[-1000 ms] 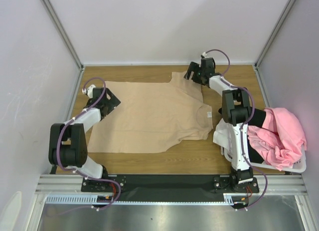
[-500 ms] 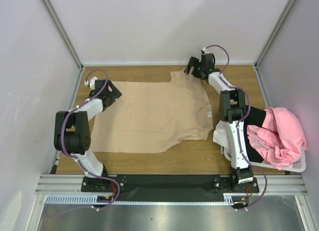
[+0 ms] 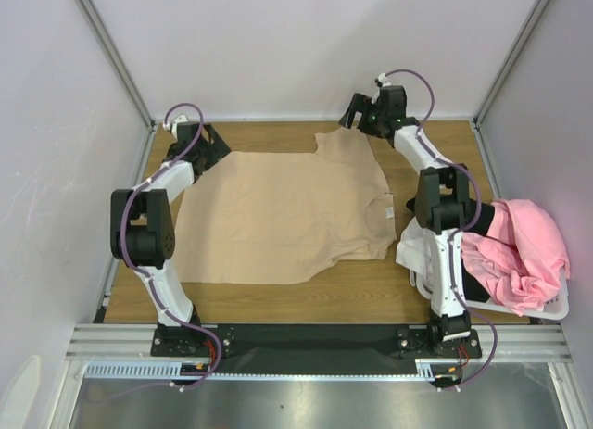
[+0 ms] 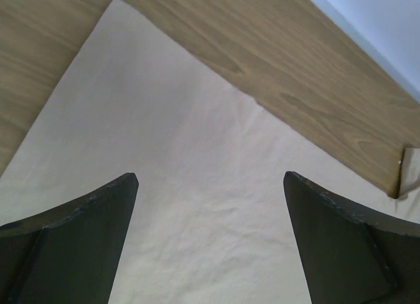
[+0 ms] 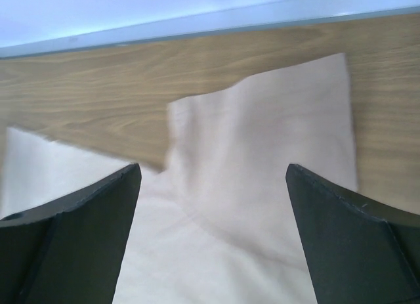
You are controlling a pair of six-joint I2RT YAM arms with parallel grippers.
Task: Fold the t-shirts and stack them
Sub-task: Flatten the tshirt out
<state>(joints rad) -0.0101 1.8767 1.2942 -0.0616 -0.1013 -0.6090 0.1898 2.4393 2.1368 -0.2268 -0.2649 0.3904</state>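
A light tan t-shirt (image 3: 287, 211) lies spread flat on the wooden table (image 3: 371, 285), collar to the right. My left gripper (image 3: 209, 147) is open above the shirt's far left hem corner; in the left wrist view the tan cloth (image 4: 197, 186) fills the gap between the jaws. My right gripper (image 3: 361, 123) is open above the far sleeve (image 5: 275, 140). A pink t-shirt (image 3: 519, 253) is heaped over a white basket (image 3: 547, 310) at the right, with white cloth (image 3: 417, 253) and black cloth (image 3: 480, 218) beside it.
Grey walls close in the table at the back and both sides. The basket stands at the right front edge beside the right arm's base. Bare wood shows in front of the tan shirt.
Both arms have reached farther back. The left gripper moved from the shirt's left edge to its far left corner. The right gripper rose off the far sleeve.
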